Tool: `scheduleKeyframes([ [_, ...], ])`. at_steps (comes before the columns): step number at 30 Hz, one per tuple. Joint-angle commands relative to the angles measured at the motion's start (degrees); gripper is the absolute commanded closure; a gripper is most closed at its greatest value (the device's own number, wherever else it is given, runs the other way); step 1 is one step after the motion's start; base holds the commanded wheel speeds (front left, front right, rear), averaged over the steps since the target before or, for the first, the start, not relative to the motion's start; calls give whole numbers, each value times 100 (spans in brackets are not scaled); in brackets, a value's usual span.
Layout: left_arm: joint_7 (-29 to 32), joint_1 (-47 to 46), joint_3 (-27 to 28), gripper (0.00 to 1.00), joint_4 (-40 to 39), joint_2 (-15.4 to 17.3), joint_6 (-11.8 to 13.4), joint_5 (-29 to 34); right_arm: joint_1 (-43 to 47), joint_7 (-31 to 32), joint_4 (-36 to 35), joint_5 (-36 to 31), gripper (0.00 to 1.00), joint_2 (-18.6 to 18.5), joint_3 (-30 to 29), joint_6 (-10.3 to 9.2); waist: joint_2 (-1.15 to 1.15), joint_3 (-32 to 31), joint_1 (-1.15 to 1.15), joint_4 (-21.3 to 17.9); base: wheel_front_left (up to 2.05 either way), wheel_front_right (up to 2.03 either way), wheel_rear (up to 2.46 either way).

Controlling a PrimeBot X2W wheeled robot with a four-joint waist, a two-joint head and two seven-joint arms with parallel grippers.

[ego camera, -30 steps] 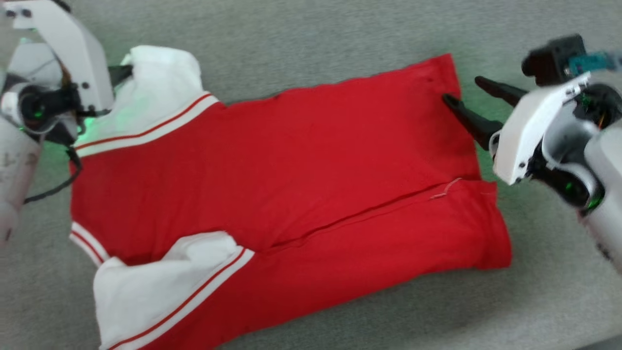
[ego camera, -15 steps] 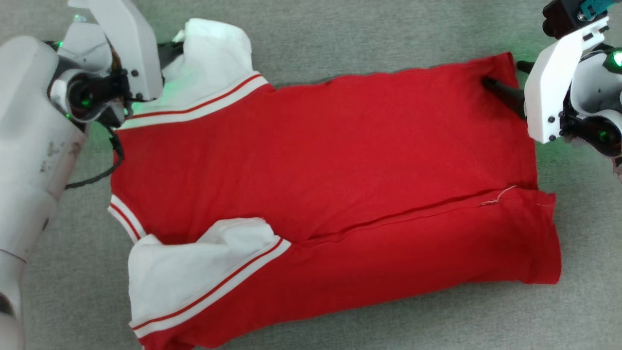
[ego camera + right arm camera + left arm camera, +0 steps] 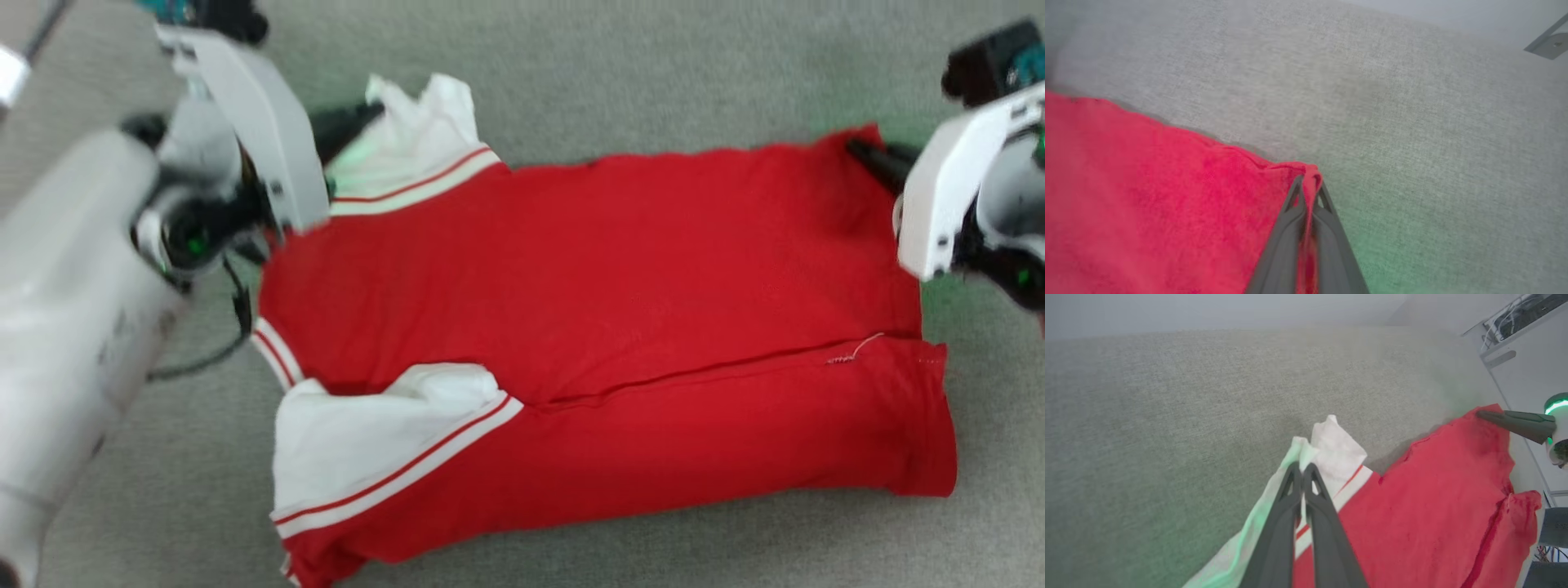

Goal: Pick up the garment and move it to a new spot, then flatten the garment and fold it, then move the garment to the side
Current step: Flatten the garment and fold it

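1. The left claw (image 3: 1302,468) is clenched on the white sleeve (image 3: 1336,448) of the garment (image 3: 612,269), with the sleeve's cloth pinched between its dark fingertips.
2. The right claw (image 3: 1310,185) is clenched on the garment's red hem corner (image 3: 1312,171), and a fold of cloth runs down between its fingers.
3. The garment lies spread between the two claws on a grey woven surface (image 3: 653,73).
4. The head view takes in most of the garment. Its other sleeve (image 3: 384,441) is folded in over the red body, on the garment's edge away from both claws.
5. The left wrist view shows the right claw at the garment's far corner, with a white cabinet (image 3: 1523,375) beyond it.
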Motion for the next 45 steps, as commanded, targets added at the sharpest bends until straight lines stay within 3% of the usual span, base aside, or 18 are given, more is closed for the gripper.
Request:
scheduleKeyframes([
  [1,-88,229,-63,100,-216,125,-12,-21,173,-86,-121,50,100,-77,97,-10,0,-404,0,259,0,0,0],
  [7,-677,989,-138,100,-1316,637,-12,-147,651,-390,-678,222,100,-565,279,-10,0,-827,0,576,0,0,0],
  [15,-1691,2424,-103,100,-2888,1516,-2,-305,1516,-823,-1261,345,100,-1247,13,-10,0,-1080,0,903,0,0,0],
  [27,-3051,4333,-171,100,-4404,2290,560,-412,3178,-1310,-2040,440,100,-1893,-911,-10,0,-1114,0,1007,0,0,0],
  [37,-3367,4968,-379,100,-4540,2283,657,-466,4403,-1272,-2543,164,100,-1843,-1877,-10,0,-1020,0,1077,0,0,0],
  [40,-3201,4857,-561,100,-4256,2044,718,-299,4650,-1130,-2524,-45,100,-1693,-2047,-10,0,-1011,0,1124,0,0,0],
  [45,-3084,4665,-719,100,-3520,1506,511,-209,4935,-901,-2340,-363,100,-1264,-2221,-10,0,-1012,0,1180,0,0,0],
])
